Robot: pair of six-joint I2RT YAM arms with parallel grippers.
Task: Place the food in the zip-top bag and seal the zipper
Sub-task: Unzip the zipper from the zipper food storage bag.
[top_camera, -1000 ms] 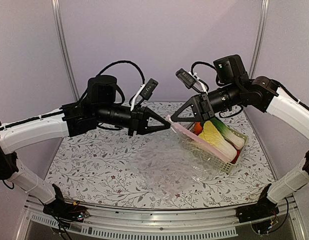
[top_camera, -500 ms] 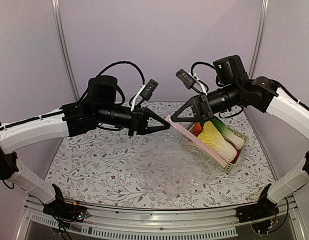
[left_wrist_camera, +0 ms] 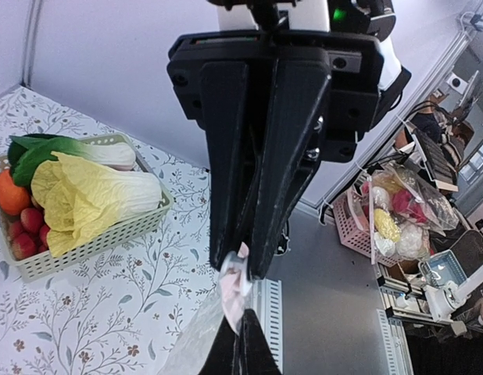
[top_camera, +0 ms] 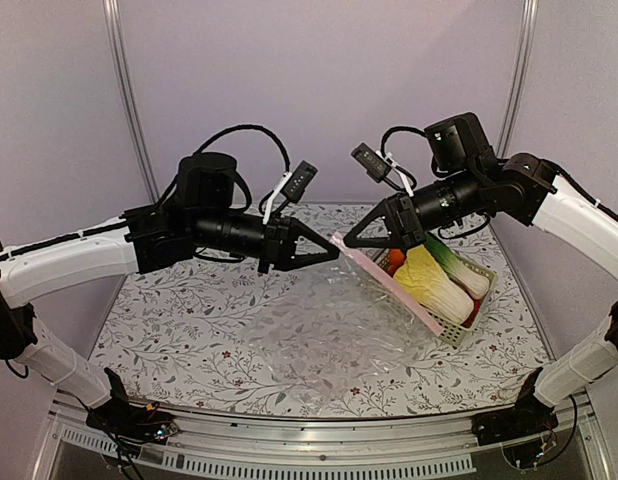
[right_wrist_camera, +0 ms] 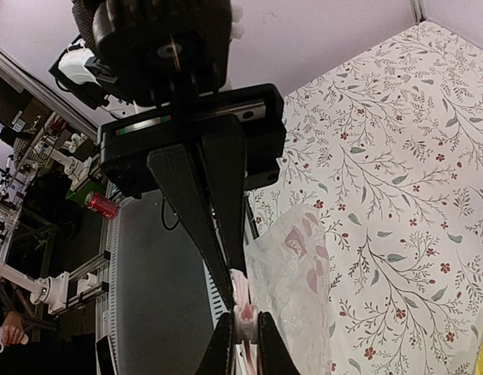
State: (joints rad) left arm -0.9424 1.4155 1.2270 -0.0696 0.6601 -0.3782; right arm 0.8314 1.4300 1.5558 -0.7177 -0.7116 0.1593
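Broadly, the flowered tabletop (top_camera: 189, 330) carries everything but the bag. The zip-top bag (top_camera: 329, 320) hangs in the air over its middle, held up by one mouth corner. The pale green basket (top_camera: 459, 325) sits at the bag's right edge, holding the food (top_camera: 459, 272), napa cabbage (top_camera: 429, 280) and orange (top_camera: 396, 258) among it, none bagged yet. The film looks feather-light, crinkly and slippery, so I judge the stiffer pinkish zipper (top_camera: 389, 285) the only sound hold. My left pincer (top_camera: 334, 252) and right pincer (top_camera: 351, 240) meet tip to tip at the strip's raised end, each pressed together, pinching it.
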